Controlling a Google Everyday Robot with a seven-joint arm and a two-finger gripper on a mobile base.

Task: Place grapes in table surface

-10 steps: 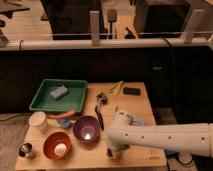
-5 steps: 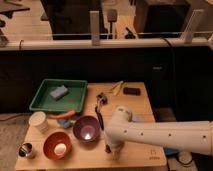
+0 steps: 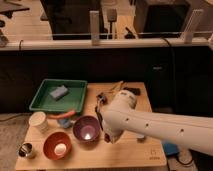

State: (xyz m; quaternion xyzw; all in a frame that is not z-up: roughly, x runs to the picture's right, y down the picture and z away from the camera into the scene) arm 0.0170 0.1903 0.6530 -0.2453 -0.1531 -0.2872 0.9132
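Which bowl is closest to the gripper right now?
The purple bowl, right beside the gripper; the orange-red bowl sits farther off, next to the small metal cup.

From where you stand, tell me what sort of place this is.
Probably a lab or office test area: a wooden table laid with a green tray, a glass railing behind. The end effector hangs beside the purple bowl.

Overhead light brightens the counter (image 3: 125, 156); the background is dim. The gripper (image 3: 110, 136), well above the counter, sits shaded under the white arm (image 3: 150, 125). Left of it, glare spots shine in the purple bowl (image 3: 86, 129) and red bowl (image 3: 56, 145).
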